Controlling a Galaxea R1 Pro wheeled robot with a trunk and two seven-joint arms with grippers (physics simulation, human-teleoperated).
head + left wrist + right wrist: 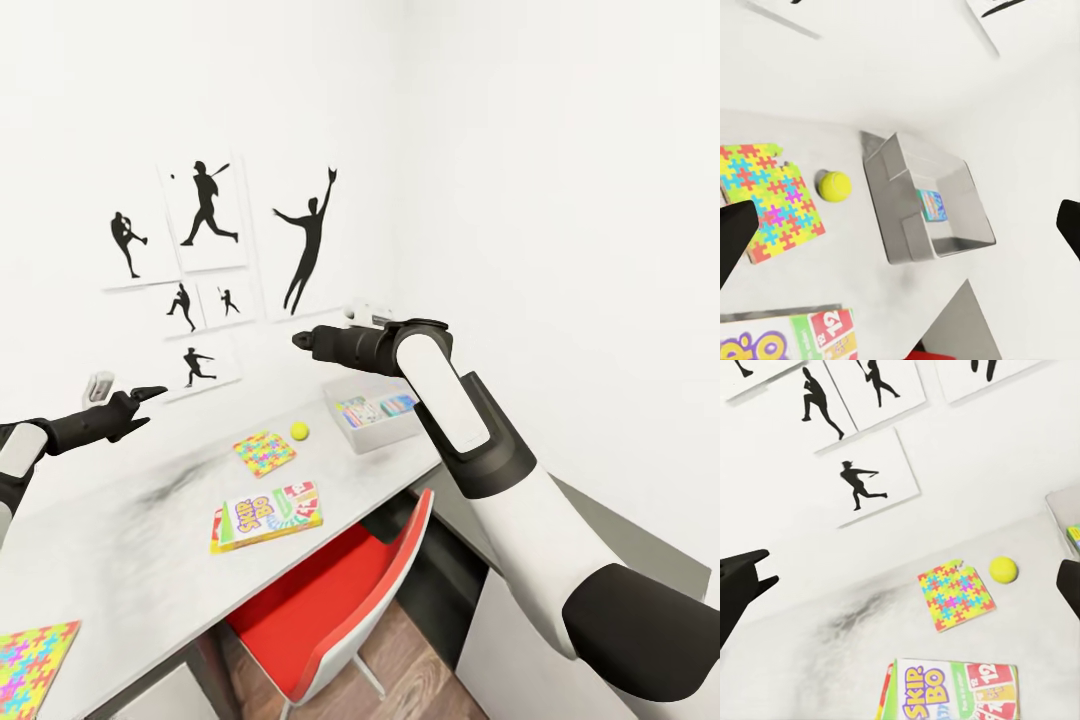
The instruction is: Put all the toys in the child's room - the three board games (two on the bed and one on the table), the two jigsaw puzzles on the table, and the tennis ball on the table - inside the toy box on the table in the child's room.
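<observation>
Hovering empty over the table (120, 560), both the left gripper (150, 393) and the right gripper (300, 341) are spread, grasping nothing. The toy box (385, 432) already holds two games, so a pickup seems next: probably the tennis ball (299, 431), at the box's nine o'clock.

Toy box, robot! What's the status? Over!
Both grippers, left and right, open, empty. Toy box holds two games; ball, puzzles, SKIP-BO still out. Nothing blocking.

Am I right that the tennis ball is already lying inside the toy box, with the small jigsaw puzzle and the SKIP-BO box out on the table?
Not quite: the tennis ball lies on the table, between the small jigsaw puzzle and the toy box, as the head and left wrist views show. The puzzle and the SKIP-BO box are indeed out on the table.
</observation>
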